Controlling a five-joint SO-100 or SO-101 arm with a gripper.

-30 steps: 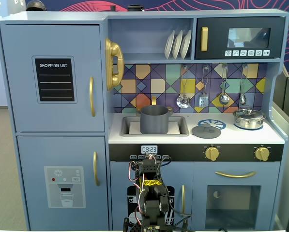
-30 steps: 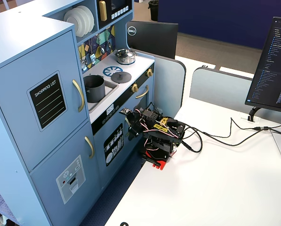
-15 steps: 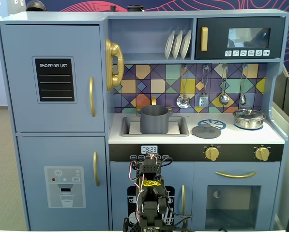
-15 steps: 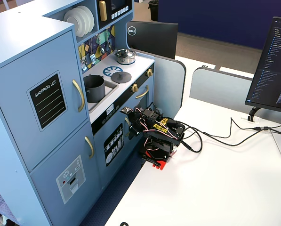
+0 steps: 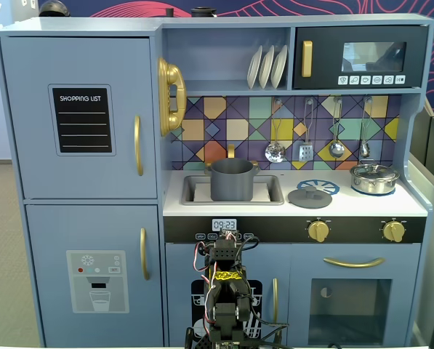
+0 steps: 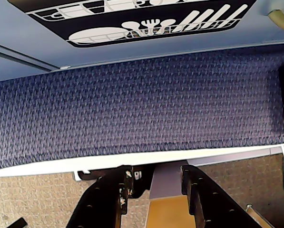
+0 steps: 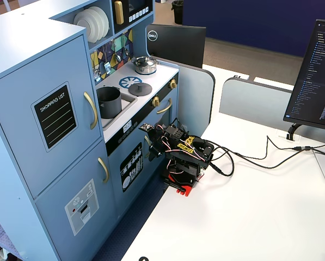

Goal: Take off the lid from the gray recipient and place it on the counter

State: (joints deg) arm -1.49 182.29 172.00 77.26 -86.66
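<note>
While the blue toy kitchen (image 5: pixel 93 189) fills most of both fixed views, I sit folded low in front of its lower doors, well below the worktop. On the counter (image 5: pixel 369 205) the gray recipient (image 5: pixel 232 180) stands open inside the recessed sink, and the lid (image 5: pixel 309 196) lies flat on the white surface to its right in that view, partly over the printed blue burner and apart from the pot. The shiny steel pot (image 5: pixel 374 178) stands farther right with its own lid on.

Judging from that, the lifting and placing look done; what is in hand seems to be the rest position after the job. My arm (image 7: pixel 181 155) is tucked over its base on the white table. From the wrist view my gripper (image 6: pixel 153 183) points down toward carpet and the table edge, fingers (image 6: pixel 106 202) parted by a modest gap with nothing between them.

If any move is left, I judge it calls only for settling; the lid looks stable, clear of the counter's edge.
</note>
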